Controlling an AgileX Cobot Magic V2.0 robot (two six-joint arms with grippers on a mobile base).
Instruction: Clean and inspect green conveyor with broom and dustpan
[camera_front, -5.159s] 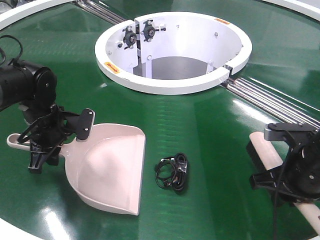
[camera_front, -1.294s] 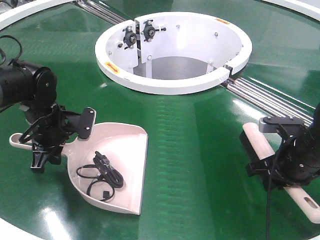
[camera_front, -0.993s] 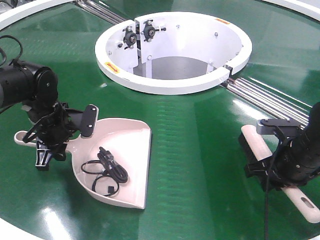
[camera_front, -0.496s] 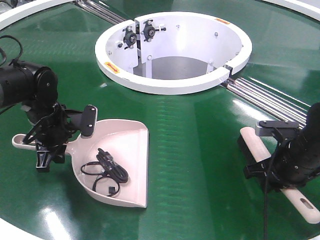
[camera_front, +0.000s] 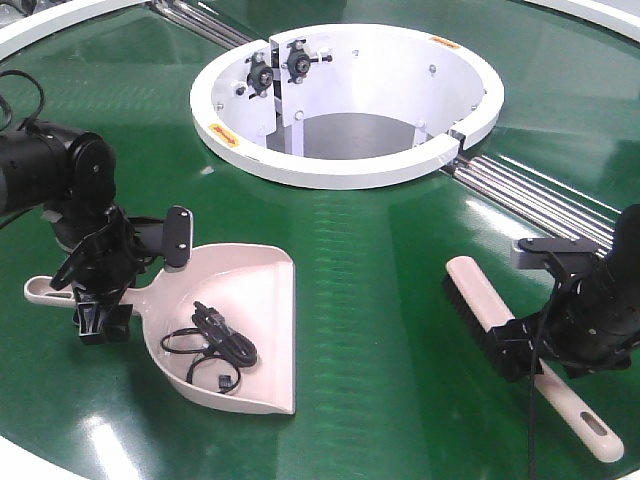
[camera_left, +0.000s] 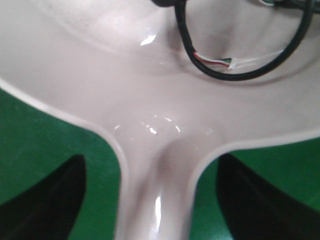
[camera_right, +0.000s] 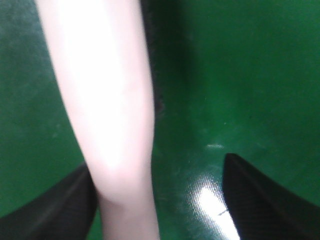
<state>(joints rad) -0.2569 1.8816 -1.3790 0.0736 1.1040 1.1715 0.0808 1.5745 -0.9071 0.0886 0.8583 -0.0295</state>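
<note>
R gripper (camera_front: 535, 350) jaws now spread, broom (camera_front: 480, 300) dropped flat on green conveyor (camera_front: 380, 280); L gripper (camera_front: 100, 315) jaws apart astride dustpan (camera_front: 250, 290) handle, black cable (camera_front: 212, 345) inside, so sweep prob. done.

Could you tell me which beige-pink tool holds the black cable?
The dustpan, the wide scoop with raised sides; the broom is a flat brush carrying nothing.

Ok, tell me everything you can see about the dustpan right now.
The dustpan is a wide, glossy beige-pink plastic scoop with raised sides and a long handle. It lies on the green conveyor, open edge toward the broom. A coiled black cable lies inside. The left gripper straddles the handle, fingers clear of it.
</note>
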